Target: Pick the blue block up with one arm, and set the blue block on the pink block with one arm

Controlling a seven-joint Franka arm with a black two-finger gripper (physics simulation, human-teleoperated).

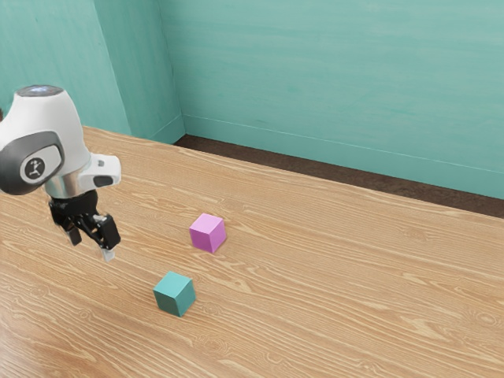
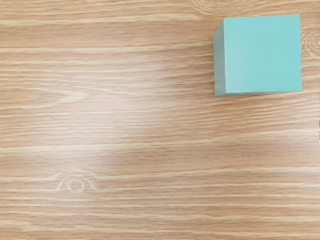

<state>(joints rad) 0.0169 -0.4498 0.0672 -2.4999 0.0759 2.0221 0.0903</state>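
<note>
A wooden desk [image 1: 354, 276] with light brown, wavy grain carries two small cubes, both resting flat on its top. The blue block [image 1: 174, 294], its colour leaning toward teal, sits nearer the front edge. The pink block [image 1: 208, 233] sits a little behind it and slightly toward the exterior view's right, near but not touching. In the wrist view the blue block [image 2: 260, 55] stands on the desk [image 2: 150, 150], whose grain includes a small knot.
</note>
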